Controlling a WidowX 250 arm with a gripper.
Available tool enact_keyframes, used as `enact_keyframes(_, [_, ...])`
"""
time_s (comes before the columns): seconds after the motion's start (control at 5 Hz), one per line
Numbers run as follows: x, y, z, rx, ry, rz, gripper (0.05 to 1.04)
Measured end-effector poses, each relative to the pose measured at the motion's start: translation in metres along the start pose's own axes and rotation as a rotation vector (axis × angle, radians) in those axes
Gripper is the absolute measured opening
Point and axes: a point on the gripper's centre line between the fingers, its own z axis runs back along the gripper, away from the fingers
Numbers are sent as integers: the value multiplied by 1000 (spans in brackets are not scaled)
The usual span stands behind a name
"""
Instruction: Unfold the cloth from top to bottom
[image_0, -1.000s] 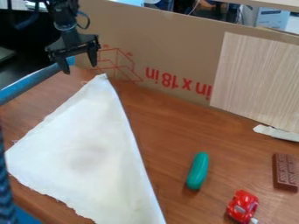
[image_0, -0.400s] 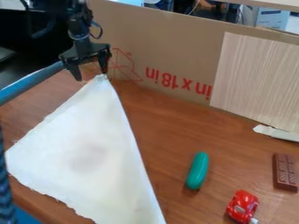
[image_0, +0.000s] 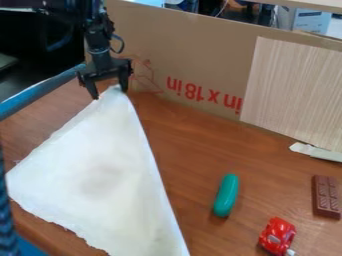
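At the upper left the black gripper (image_0: 110, 94) hangs open over the far tip of the cloth, its fingers apart on either side of that corner. The white cloth (image_0: 100, 175) lies folded in a triangle on the left of the wooden table, its narrow tip at the back and its wide end toward the front edge. Whether the fingertips touch the cloth, I cannot tell.
A green toy cucumber (image_0: 226, 195), a red toy car (image_0: 277, 236) and a brown chocolate bar (image_0: 326, 197) lie to the right. A cardboard wall (image_0: 194, 55) with a light wooden panel (image_0: 294, 90) borders the back. A blue edge (image_0: 40, 92) runs along the left.
The gripper has moved right and down, from above and left of the cloth's far tip to right at it. The cloth and the toys have kept their places.
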Motion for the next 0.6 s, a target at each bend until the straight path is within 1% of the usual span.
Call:
enact_keyframes(0.2, [1, 1, 0, 7, -2, 13, 671])
enact_keyframes(0.4, [0, -1, 1, 2, 6, 10, 346])
enact_keyframes(0.6, [-13, -6, -4, -17, 46, -12, 152])
